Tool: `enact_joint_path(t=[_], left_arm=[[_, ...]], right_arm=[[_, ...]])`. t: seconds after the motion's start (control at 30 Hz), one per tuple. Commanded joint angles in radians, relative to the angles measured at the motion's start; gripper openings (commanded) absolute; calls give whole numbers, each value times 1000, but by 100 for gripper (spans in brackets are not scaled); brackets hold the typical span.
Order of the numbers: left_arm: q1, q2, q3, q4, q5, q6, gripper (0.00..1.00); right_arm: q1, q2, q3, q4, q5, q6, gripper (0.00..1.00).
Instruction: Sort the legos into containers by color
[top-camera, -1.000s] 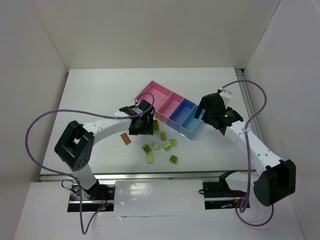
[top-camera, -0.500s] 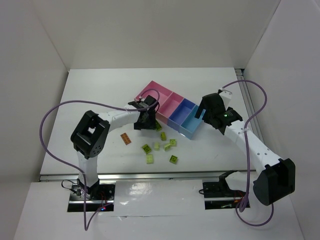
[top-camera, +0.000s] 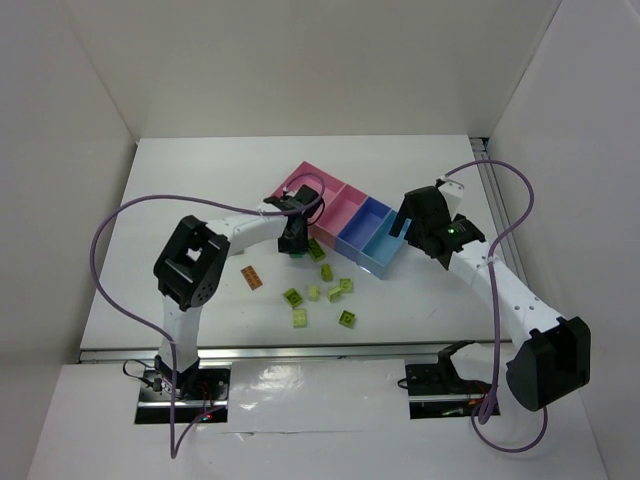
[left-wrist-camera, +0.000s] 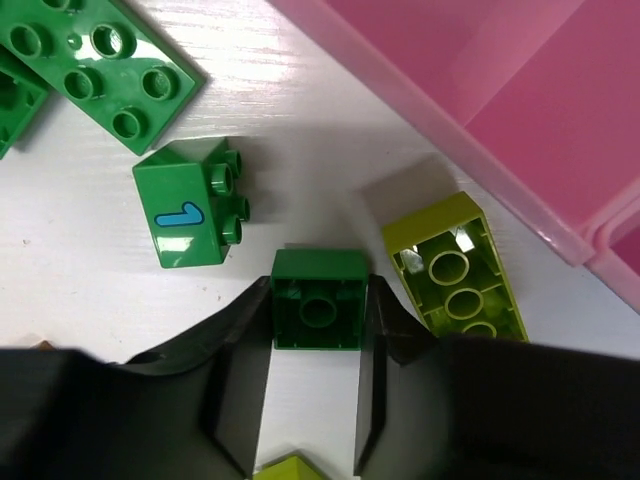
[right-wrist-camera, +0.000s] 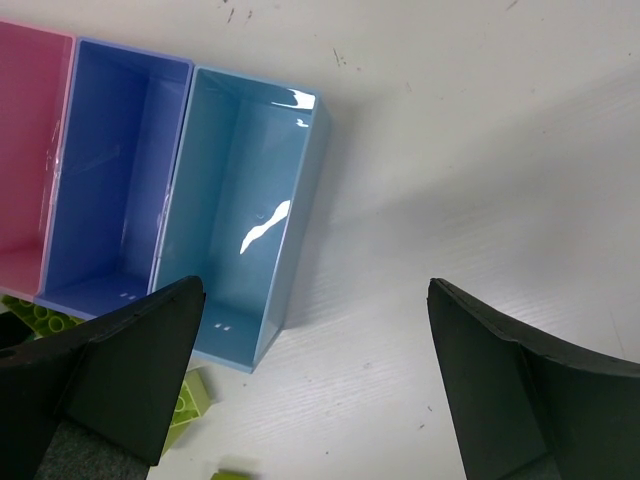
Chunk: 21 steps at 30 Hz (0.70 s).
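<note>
**Left gripper clamped on a green brick beside the pink bin**

The left gripper (left-wrist-camera: 318, 295) is closed on a small green brick (left-wrist-camera: 320, 312), one finger (left-wrist-camera: 245, 345) pressed to each side. The brick is underside up, low at the table (top-camera: 180, 200); whether it rests on the surface cannot be told. Just right of it in the wrist view lies a lime brick (left-wrist-camera: 455, 270), also underside up, close against the wall of the pink bin (left-wrist-camera: 520, 90). To its upper left sits a green brick with a blue "1" (left-wrist-camera: 190, 205), and beyond that a flat green plate (left-wrist-camera: 100, 60).

From above, an orange brick (top-camera: 252, 277) and several loose bricks (top-camera: 313, 291), lime and green, are scattered on the table nearer the arm bases.

The right gripper (right-wrist-camera: 315, 288) hangs with its jaws spread wide and nothing between them, above the table at the right side of the light blue bin (right-wrist-camera: 250, 200). The blue bin (right-wrist-camera: 115, 170) adjoins that one.
</note>
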Motion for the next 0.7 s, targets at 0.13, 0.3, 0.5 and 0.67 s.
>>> enact_joint_path(t=[0.13, 0.3, 0.5, 0.67], left_arm=[[-1, -91, 43, -63, -13, 37, 31], [-1, -210, 69, -84, -22, 76, 31], [-1, -97, 322, -124, -45, 112, 33], [45, 163, 658, -225, -65, 122, 53]], right_arm=[[-4, -10, -3, 13, 9, 15, 100], [-4, -19, -6, 23, -2, 15, 100], [-4, -28, 5, 14, -11, 15, 100], [-13, -28, 16, -6, -11, 15, 100]])
